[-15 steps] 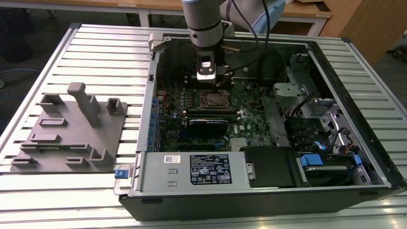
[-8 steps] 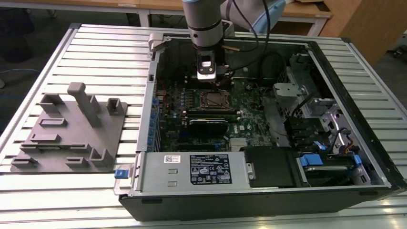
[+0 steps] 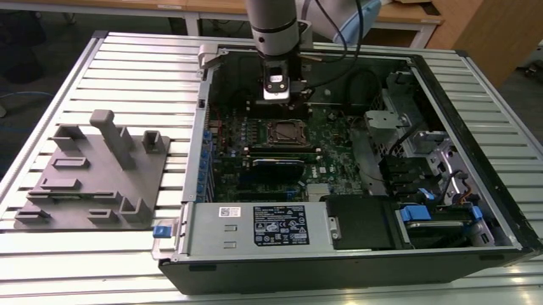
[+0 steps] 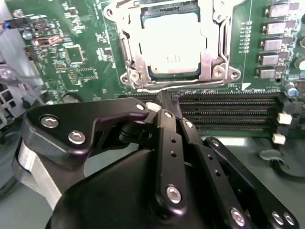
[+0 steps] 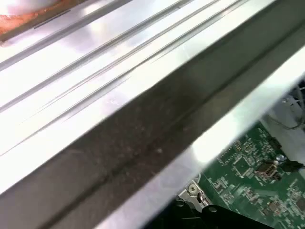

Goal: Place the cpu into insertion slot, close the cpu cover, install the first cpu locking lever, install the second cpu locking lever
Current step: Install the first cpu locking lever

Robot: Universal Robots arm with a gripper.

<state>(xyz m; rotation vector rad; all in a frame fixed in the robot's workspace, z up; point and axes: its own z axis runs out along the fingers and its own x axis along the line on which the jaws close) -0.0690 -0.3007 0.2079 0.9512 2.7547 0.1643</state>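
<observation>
My jaws are pressed together, empty, just above the memory slots (image 4: 228,112). The cpu (image 4: 174,45), a pale silvery-grey square, sits in the insertion slot (image 4: 157,75), framed by the dull metal cpu cover (image 4: 215,47) lying flat.

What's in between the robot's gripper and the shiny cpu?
In the second wrist view, the metal edge of the cpu cover lies between the gripper and the cpu.

At the exterior view's left, I am seeing a grey fixture block (image 3: 89,181) sitting beside the open computer case (image 3: 339,270).
</observation>
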